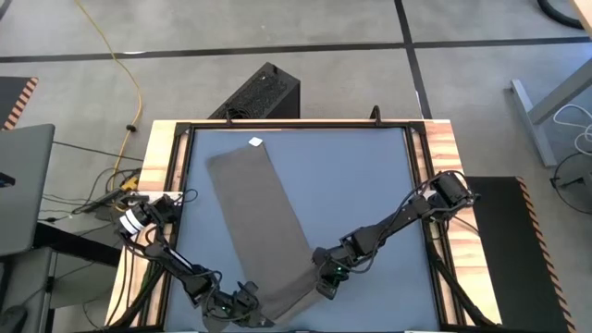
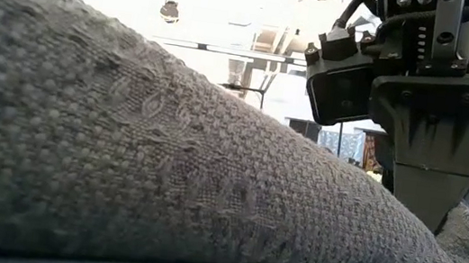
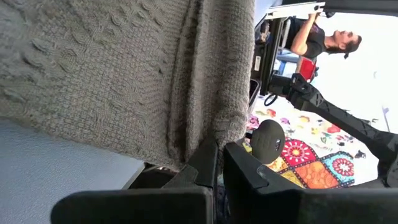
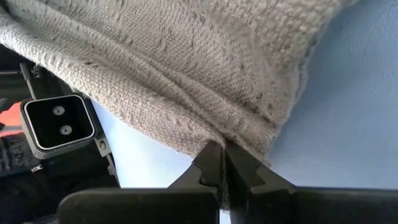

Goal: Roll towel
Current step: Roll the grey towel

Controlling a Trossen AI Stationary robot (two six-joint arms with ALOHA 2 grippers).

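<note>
The towel, a soft, limp, light strip, runs from the table's 11 o'clock to 6 o'clock, where the left gripper and right gripper each pinch a near corner, probably the best hold for rolling.

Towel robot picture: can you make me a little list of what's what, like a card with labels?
Thing being rolled: towel, grey-brown, lying as a long strip slanting across the blue table
White tag: at the towel's far end
Near end: lifted off the table, not rolled yet
Left claw: shut on the towel's near edge
Right claw: shut on the same edge, at the other corner
Person: standing in the room behind
</note>
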